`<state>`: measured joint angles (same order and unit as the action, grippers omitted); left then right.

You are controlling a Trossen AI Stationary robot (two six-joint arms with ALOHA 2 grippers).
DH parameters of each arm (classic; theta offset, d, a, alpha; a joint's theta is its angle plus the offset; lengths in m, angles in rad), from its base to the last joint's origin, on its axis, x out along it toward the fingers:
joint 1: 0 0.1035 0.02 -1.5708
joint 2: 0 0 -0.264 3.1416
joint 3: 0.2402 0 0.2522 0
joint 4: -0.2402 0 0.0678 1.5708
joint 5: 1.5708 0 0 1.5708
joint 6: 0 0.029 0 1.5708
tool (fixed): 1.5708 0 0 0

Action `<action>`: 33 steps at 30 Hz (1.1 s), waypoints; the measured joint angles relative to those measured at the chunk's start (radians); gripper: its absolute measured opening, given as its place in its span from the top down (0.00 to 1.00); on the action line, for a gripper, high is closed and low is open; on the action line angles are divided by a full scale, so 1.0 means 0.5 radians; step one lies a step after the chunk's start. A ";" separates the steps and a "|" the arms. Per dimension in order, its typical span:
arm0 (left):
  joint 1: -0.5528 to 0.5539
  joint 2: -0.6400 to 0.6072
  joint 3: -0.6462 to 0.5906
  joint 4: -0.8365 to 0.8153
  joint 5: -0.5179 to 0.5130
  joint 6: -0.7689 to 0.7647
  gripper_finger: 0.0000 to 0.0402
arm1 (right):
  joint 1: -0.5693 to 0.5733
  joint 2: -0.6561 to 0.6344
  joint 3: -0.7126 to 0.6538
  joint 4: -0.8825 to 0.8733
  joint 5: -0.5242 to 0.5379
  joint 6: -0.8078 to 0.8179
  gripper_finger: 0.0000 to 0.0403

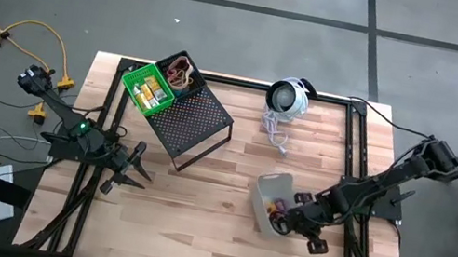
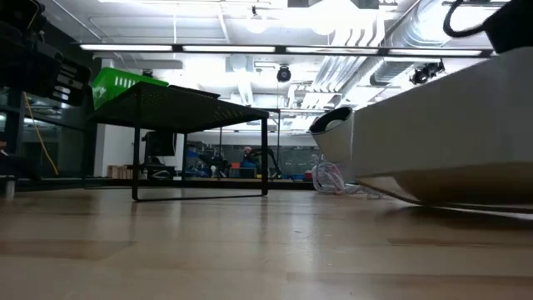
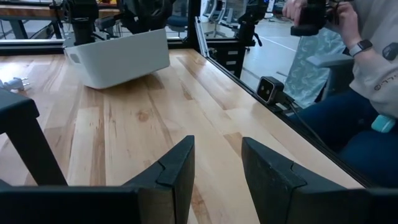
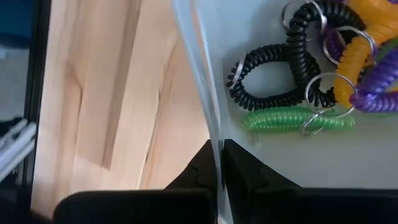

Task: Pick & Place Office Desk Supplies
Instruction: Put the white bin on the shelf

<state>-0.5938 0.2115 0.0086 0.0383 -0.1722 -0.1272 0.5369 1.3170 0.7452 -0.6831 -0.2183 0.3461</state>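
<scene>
A pale grey bin (image 1: 270, 199) sits tilted at the table's right middle, with my right gripper (image 1: 296, 218) shut on it. Inside lie coiled elastic loops with key rings: black (image 4: 273, 74), green (image 4: 295, 118), orange (image 4: 357, 50) and purple (image 4: 373, 93). A green bin (image 1: 145, 90) holding little yellow pieces and a black bin (image 1: 180, 73) holding loops stand on a black mesh rack (image 1: 197, 123) at the far left. My left gripper (image 1: 134, 171) waits open over the left side of the table, nothing between its fingers (image 3: 180, 168). My right gripper pinches the grey bin's side wall at its rim (image 4: 207, 121), one finger inside the bin and one outside. The fingers come slanting down from above on the bin's right side. The bin hangs tilted; whether its underside (image 2: 433, 192) touches the table I cannot tell.
A round white-and-black device (image 1: 288, 96) with a cord lies at the far middle of the table. Black frame rails run along the table's edges. A person (image 3: 367, 62) sits beyond the table's edge. Bare wood lies between the two grippers.
</scene>
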 joint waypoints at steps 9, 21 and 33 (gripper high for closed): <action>-0.001 0.000 0.000 0.000 -0.003 0.000 0.68 | -0.018 -0.002 0.003 -0.206 -0.177 0.042 0.99; -0.001 0.000 0.000 0.000 -0.011 0.000 0.68 | -0.018 -0.002 0.002 -0.520 -0.157 -0.018 0.99; -0.001 0.000 0.000 0.000 -0.011 0.000 0.68 | -0.019 -0.002 0.002 -0.522 -0.128 -0.019 0.99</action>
<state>-0.5941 0.2115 0.0086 0.0383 -0.1780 -0.1272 0.5277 1.3163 0.7460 -0.9441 -0.2821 0.3367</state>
